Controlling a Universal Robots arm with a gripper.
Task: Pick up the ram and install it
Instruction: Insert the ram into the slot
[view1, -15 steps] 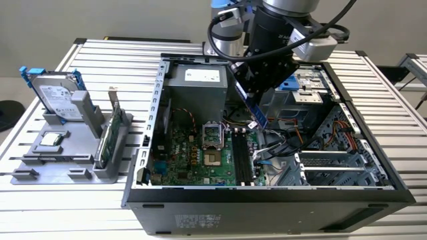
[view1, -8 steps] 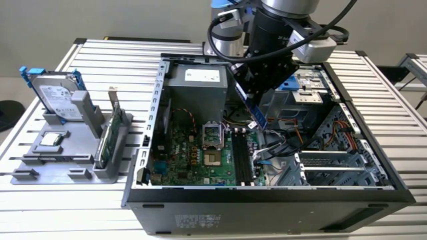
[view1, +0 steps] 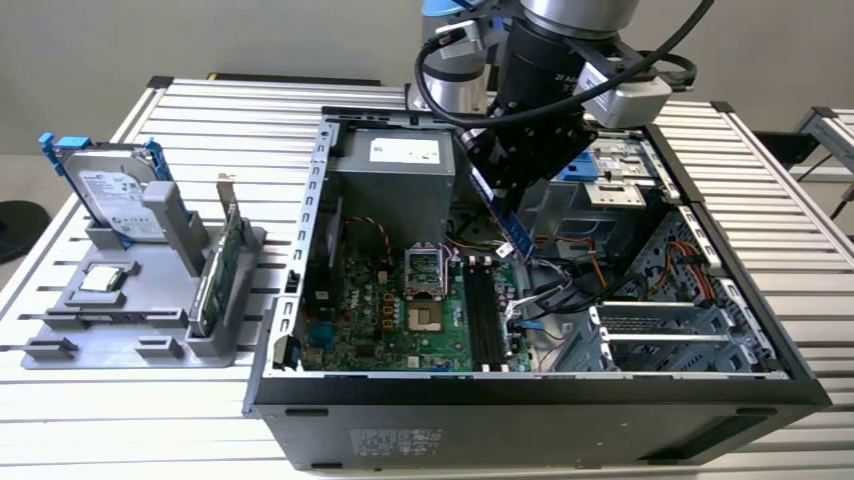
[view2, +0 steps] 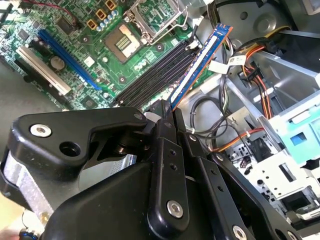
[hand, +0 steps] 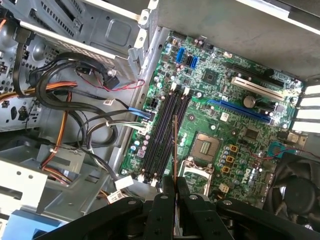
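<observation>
The end effector (view2: 170, 107) is matte black, studded with silver screws, below a seemingly grey-black arm (view1: 561, 40) looped with black cables.

Camera setup: one fixed exterior view, two wrist views riding on the arm.

Exterior view looks down at an angle from a raised position in front of the open black computer case (view1: 534, 390), far enough back to take in the slatted metal table (view1: 747, 200) and, at frame left, the grey plastic parts stand (view1: 120, 320). Both wrist views sit close above the case interior, looking down past the black gripper (hand: 174, 192) (view2: 169, 112) at frame bottom. All three views share the green motherboard (view1: 387, 310) (view2: 95, 47) (hand: 235, 115) and its black memory slots (view1: 483, 315) (view2: 150, 77) (hand: 165, 130).
</observation>
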